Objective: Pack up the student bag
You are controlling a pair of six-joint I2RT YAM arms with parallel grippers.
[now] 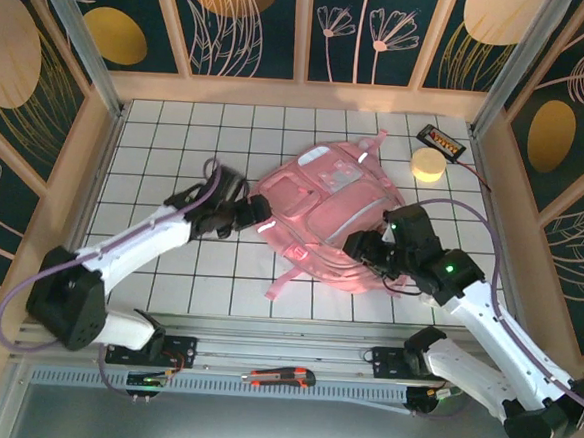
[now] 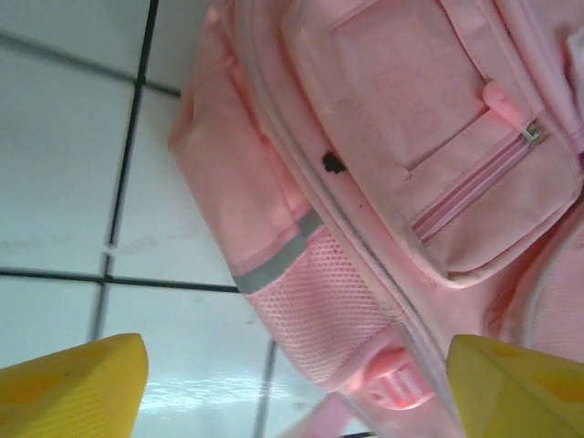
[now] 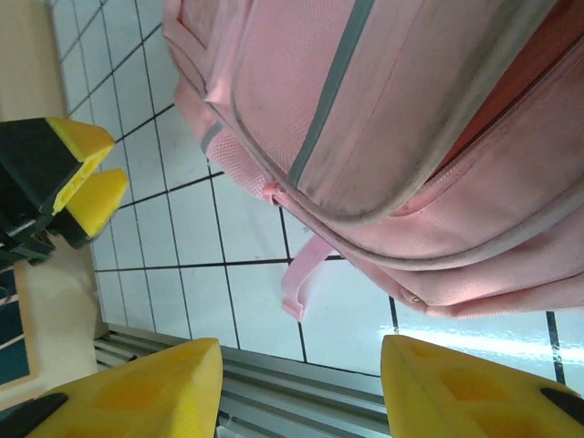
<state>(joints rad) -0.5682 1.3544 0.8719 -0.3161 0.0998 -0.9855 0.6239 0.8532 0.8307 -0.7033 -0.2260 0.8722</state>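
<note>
The student bag (image 1: 324, 213), a large pink backpack with grey reflective strips, lies flat in the middle of the tiled table. My left gripper (image 1: 260, 220) is at its left edge, open. In the left wrist view the yellow fingers (image 2: 73, 388) stand wide apart, and the bag's mesh side pocket (image 2: 319, 310) reaches down into the gap between them. My right gripper (image 1: 363, 249) hovers over the bag's near right part, open with nothing between its fingertips (image 3: 137, 392). Below it I see the bag's front (image 3: 383, 109) and a loose pink strap (image 3: 306, 274) on the tiles.
A pale yellow round object (image 1: 428, 165) and a small black device (image 1: 443, 141) with a cable sit at the back right. An orange utility knife (image 1: 279, 379) lies on the metal rail in front of the table. Wooden walls enclose the table on three sides.
</note>
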